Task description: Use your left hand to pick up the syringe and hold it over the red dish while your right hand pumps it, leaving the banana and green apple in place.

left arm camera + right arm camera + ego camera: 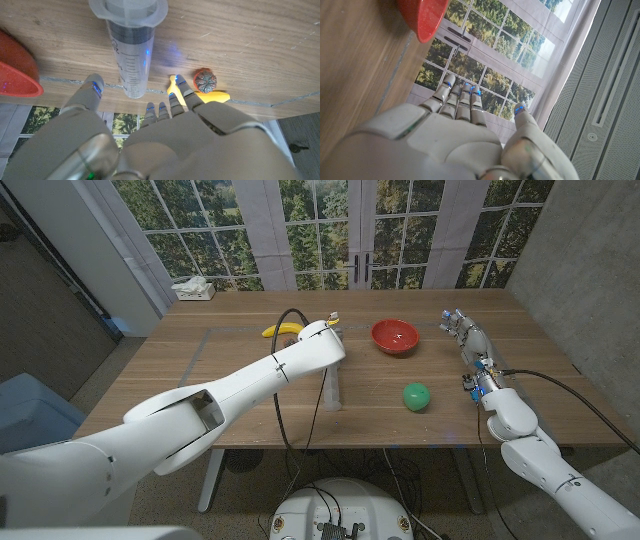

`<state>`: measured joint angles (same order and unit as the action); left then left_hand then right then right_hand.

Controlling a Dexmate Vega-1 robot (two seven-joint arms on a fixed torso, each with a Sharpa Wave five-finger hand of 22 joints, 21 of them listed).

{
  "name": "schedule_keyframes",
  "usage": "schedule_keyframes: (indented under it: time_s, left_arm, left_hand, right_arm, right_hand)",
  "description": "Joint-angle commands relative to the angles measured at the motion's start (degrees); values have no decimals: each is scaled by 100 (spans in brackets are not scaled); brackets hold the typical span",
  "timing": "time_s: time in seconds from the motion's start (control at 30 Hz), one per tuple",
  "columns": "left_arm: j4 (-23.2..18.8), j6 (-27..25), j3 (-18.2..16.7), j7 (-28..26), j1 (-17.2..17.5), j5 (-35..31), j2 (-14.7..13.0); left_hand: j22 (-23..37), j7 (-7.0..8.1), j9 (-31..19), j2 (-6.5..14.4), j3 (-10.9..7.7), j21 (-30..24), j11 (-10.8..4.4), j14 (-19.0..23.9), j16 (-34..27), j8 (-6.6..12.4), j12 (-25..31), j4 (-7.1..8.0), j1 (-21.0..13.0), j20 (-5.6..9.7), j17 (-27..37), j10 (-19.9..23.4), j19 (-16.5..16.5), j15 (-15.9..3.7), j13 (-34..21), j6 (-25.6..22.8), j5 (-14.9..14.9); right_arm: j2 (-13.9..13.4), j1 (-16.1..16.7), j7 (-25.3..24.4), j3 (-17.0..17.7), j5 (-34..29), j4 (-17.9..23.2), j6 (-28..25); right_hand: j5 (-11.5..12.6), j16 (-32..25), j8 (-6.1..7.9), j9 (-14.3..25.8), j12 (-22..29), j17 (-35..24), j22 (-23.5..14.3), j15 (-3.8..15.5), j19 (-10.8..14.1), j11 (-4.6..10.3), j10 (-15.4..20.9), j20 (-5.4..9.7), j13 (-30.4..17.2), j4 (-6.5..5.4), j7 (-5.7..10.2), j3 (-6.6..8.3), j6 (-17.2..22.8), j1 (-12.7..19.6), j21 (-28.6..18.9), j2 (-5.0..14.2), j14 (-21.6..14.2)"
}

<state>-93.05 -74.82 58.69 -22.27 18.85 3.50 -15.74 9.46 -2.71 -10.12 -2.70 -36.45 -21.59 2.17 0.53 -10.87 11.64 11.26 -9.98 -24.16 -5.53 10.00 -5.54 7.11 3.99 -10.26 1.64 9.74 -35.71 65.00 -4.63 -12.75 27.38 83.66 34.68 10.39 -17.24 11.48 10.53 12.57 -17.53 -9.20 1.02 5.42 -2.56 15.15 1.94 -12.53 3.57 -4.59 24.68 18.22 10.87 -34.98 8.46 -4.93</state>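
A clear syringe (pixel 131 47) with a wide flange lies on the wooden table (pixel 225 340). My left hand (pixel 150 135) hovers just short of it, fingers spread and holding nothing. The fingertips (pixel 175 97) point toward the barrel's narrow end. In the head view, my left hand (pixel 322 335) sits beside the yellow banana (pixel 283 330) and partly hides the syringe. The red dish (pixel 394 336) stands to its right, with the green apple (pixel 416 396) nearer the front edge. My right hand (pixel 468 335) waits right of the dish with fingers extended and empty.
A tissue box (pixel 193 289) sits at the table's far left corner. A black cable (pixel 283 380) loops down from my left arm over the table's middle. The banana (pixel 212 95) and the dish rim (pixel 17 75) flank the syringe.
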Motion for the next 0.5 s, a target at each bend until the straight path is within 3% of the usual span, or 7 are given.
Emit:
schedule_keyframes:
  time_s: [0.03,0.5]
  left_arm:
    - [374,-75,141,-18,-176,184,219]
    - [1023,-350,323,61,-503,385,594]
  left_hand:
    - [33,-46,-19,1,14,4,20,63,-31,34,56,9,-66,-7,12,22,108,9,-29,-8,6]
    - [34,-150,-19,16,57,9,108,182,-43,38,76,29,-85,-42,10,121,317,69,-28,-120,4]
  right_arm:
    - [7,-42,79,8,71,-110,62]
    - [70,-80,103,28,125,-276,195]
  right_hand:
    - [-17,-37,13,16,14,-10,-15,11,28,-6,50,-1,1,13,-7,-2,34,45,15,3,-41]
    - [-17,-39,14,18,22,-5,-16,19,59,-16,86,-2,4,22,-4,-3,54,45,65,12,-55]
